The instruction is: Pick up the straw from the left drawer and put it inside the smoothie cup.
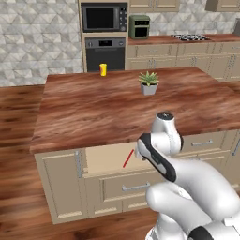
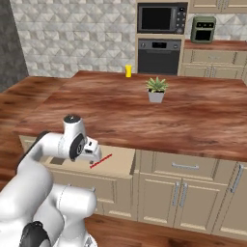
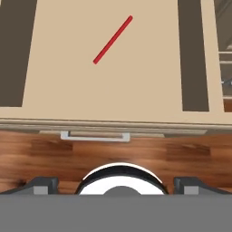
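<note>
I have the big wood-topped bench [image 1: 93, 112] across both base views, with beige cabinet fronts under it. Behind it, against the stone-tiled wall, I see the built-in oven [image 1: 105, 52] with the microwave [image 1: 104, 18] above, and a green toaster oven [image 1: 139, 26] on the back counter.

Below the bench's near edge, the left drawer [image 1: 105, 157] stands pulled out, its light tan floor showing. From the hand view I look straight down into it: the drawer's front edge and silver bar handle [image 3: 95, 136] run across the middle, with the wooden floor [image 3: 54, 154] below them.

My arm is folded low in front of the drawer. The gripper [image 3: 116, 186] shows its two dark fingertips [image 3: 43, 185] spread wide apart, nothing between them, over the floor just outside the drawer front.

The potted plant [image 1: 148, 83] sits toward the middle of the bench top. The smoothie cup [image 1: 103, 69] stands upright near the far edge, well apart from the plant.

The straw [image 3: 112, 40] lies flat on the drawer floor on a diagonal, touching neither side wall, well apart from the gripper.
</note>
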Robot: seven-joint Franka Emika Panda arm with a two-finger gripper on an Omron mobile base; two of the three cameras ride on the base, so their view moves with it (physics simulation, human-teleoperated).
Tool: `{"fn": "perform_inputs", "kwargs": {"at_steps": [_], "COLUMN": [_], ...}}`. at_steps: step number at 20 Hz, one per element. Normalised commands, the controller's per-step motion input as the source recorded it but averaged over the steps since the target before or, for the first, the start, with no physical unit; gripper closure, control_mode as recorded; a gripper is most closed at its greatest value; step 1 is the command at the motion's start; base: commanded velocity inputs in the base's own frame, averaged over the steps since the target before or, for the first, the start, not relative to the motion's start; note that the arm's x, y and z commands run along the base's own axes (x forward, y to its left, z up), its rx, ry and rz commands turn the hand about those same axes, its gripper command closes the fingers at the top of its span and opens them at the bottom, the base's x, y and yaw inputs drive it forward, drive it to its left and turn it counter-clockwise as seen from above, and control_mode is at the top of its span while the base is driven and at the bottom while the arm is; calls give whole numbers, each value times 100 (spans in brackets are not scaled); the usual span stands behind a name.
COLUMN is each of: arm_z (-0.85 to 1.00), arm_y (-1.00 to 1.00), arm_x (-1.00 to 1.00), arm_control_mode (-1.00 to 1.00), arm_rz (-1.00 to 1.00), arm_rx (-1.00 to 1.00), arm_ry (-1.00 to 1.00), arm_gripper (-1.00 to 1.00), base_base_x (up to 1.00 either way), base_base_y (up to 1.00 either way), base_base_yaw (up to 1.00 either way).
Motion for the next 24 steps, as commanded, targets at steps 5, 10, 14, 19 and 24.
{"fn": "perform_inputs", "kwargs": {"at_steps": [5,10,14,19,24], "arm_z": [-22,-29,-35,-22,-31], "arm_y": [0,0,0,0,0], "arm_x": [20,20,27,36,35], "arm_control_mode": [-100,-100,-100,-100,-100], "arm_rz": [0,0,0,0,0], "arm_rx": [0,0,0,0,0], "arm_ry": [1,0,0,1,7], "arm_gripper": [-100,-100,-100,-100,-100], "base_base_x": [0,0,0,0,0], "base_base_y": [0,0,0,0,0], "base_base_yaw": [0,0,0,0,0]}}
